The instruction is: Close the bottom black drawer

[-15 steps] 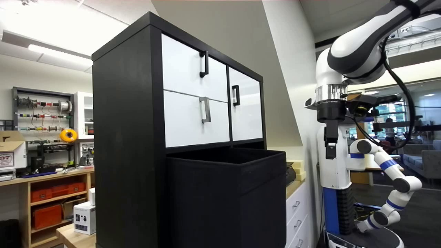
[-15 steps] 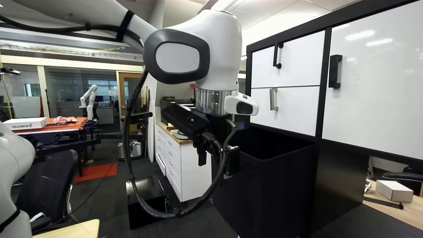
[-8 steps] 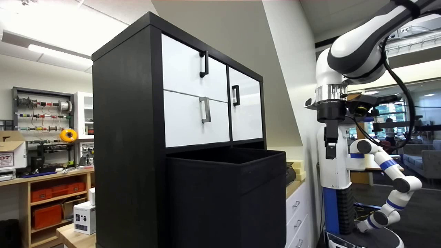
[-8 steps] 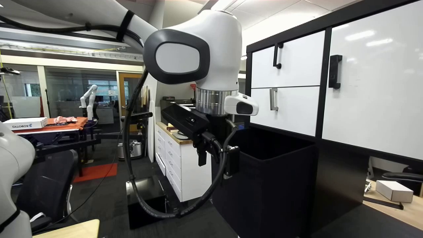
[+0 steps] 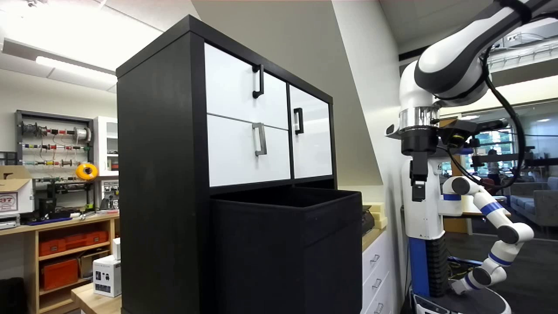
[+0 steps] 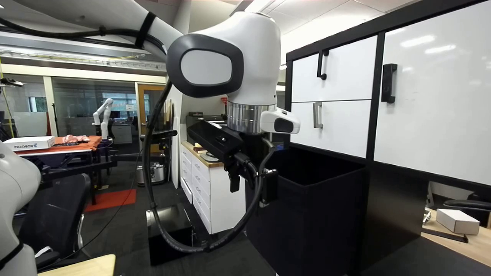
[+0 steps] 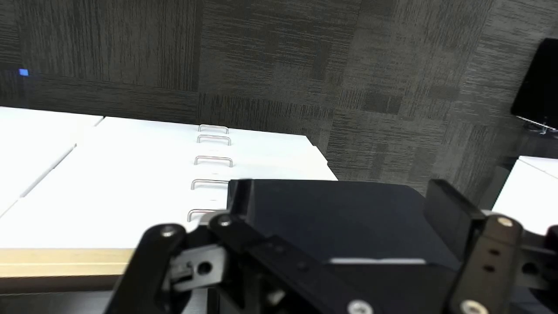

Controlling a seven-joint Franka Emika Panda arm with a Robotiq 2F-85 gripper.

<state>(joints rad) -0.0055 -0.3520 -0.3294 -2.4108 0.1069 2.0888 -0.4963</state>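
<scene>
Two fingers (image 7: 449, 213) apart; bottom black drawer (image 5: 285, 253) juts from cabinet (image 5: 157, 174).

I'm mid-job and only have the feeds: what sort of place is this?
Probably a robotics lab or workshop. I see a rack of spools, a second robot arm with blue bands, and a Robotiq-labelled box on an orange-covered table.

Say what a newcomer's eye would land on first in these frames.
Most likely the big black drawer, jutting open from the black cabinet beneath its white fronts in both exterior views. The robot arm would probably come next, looming large in the upper middle of an exterior view. In the wrist view, the fingers stand apart in the lower part of the picture.
</scene>
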